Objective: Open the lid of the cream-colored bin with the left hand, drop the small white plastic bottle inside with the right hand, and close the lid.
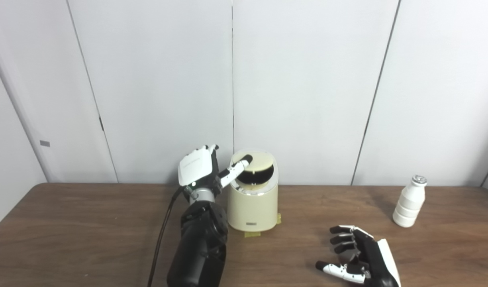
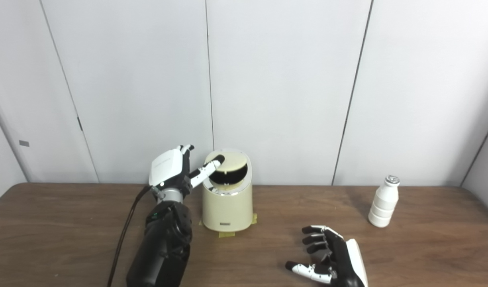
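Observation:
The cream-colored bin (image 1: 252, 207) stands on the brown table, mid-left, near the wall. Its round lid (image 1: 260, 162) is tilted up, showing a dark opening beneath. My left hand (image 1: 200, 169) is raised just left of the bin, fingers apart, with its thumb reaching over the rim and touching the lid's left edge. The small white plastic bottle (image 1: 409, 201) with a silver cap stands upright far to the right. My right hand (image 1: 357, 255) rests low near the front edge, open and holding nothing, well short of the bottle.
Yellow tape tabs (image 1: 252, 234) mark the bin's foot on the table (image 1: 88, 223). A black cable (image 1: 162, 235) runs along my left forearm. White wall panels rise right behind the table's back edge.

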